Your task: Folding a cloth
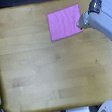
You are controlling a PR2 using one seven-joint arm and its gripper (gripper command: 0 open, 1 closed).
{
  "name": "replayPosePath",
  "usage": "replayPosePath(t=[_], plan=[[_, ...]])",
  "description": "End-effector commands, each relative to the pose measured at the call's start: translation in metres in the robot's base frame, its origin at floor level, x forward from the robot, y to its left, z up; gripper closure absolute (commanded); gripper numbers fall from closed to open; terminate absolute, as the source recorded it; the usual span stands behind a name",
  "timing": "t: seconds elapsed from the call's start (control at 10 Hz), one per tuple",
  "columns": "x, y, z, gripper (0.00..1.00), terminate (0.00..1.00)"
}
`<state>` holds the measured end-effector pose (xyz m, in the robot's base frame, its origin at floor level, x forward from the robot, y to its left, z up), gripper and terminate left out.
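Pressing in at the cloth's right edge, the gripper (80,24) is sitting where the pink fabric meets bare wood, but its fingertips are too blurred and small to show whether they are spread, pinched or already holding the hem; I cannot tell. The cloth (64,22) is lying flat and slightly skewed on the far part of the wooden table (49,73), right of the middle, and much smaller than the tabletop around it. The arm (102,22) is reaching in from the exterior view's right, its pale grey forearm slanting from the right border toward the far left, with the wrist angling down to the fabric. The step in hand is probably taking hold of this right edge so it can be carried across to the left one. To do that well, the claw should be catching only the top layer at the hem, lifting just enough to clear the table, and travelling straight across so the edges are meeting squarely. Dragging low could be bunching the thin fabric or shifting the whole piece.
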<state>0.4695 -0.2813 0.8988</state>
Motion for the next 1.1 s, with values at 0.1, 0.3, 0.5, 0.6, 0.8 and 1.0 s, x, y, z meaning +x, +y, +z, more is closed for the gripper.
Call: replayPosePath(t=[0.1,0.3,0.5,0.6,0.8,1.0], plan=[[0.009,0.002,-0.003,0.00,0.00],[0.040,0.013,-0.011,0.00,0.00],[0.061,0.020,-0.021,0.00,0.00],[0.073,0.021,-0.029,0.00,0.00],[0.083,0.022,-0.039,0.00,0.00],[0.095,0.027,-0.060,0.00,0.00]])
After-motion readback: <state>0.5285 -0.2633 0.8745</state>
